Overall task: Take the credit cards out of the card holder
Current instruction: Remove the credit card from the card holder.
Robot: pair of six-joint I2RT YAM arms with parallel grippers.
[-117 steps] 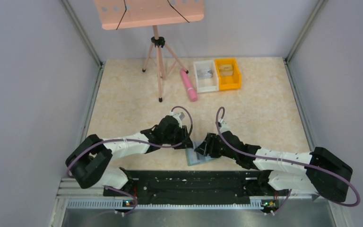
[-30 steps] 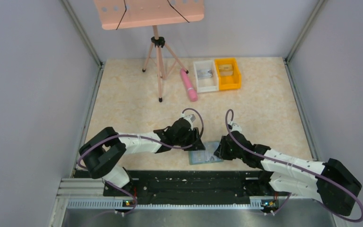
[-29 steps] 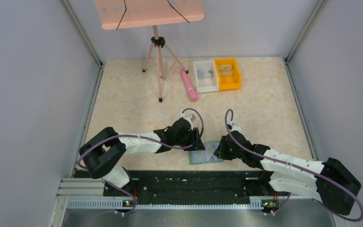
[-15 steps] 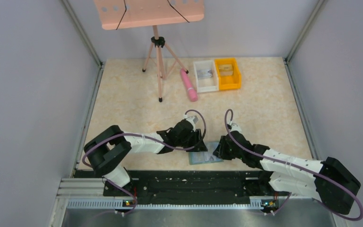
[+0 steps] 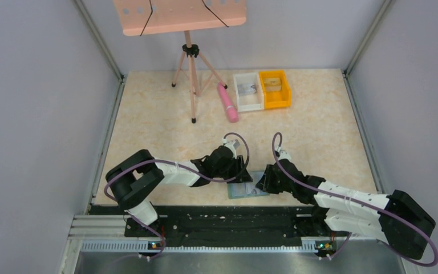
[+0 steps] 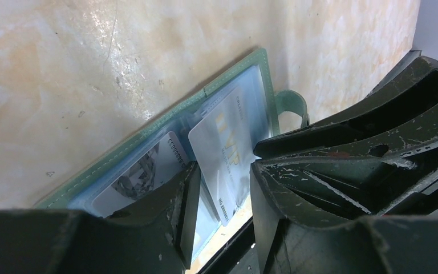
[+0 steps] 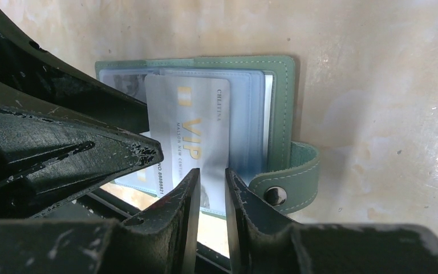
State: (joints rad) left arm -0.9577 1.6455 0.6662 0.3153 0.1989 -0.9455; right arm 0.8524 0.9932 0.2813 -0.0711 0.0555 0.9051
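The sage-green card holder point(image 5: 242, 192) lies spread open near the table's front edge, between both grippers. In the left wrist view the card holder point(image 6: 250, 91) shows blue pockets. A pale VIP credit card point(image 6: 222, 154) sticks partly out of one pocket, and a second credit card point(image 6: 142, 174) sits in the other half. My left gripper point(image 6: 224, 168) is open, its jaws straddling the VIP card's end. My right gripper point(image 7: 211, 174) is open by a narrow gap, at the near edge of the VIP card point(image 7: 191, 125), beside the holder's snap tab point(image 7: 288, 177).
A pink stand on a tripod point(image 5: 191, 68), a pink cylinder point(image 5: 227, 103), a white bin point(image 5: 247, 91) and an orange bin point(image 5: 275, 88) stand at the back. The black base rail point(image 5: 228, 220) runs just in front of the holder. Grey walls close both sides.
Since 3.9 s ago both grippers and the holder have shifted a little to the right. In the last second the left arm's elbow swung inward; the grippers hardly moved.
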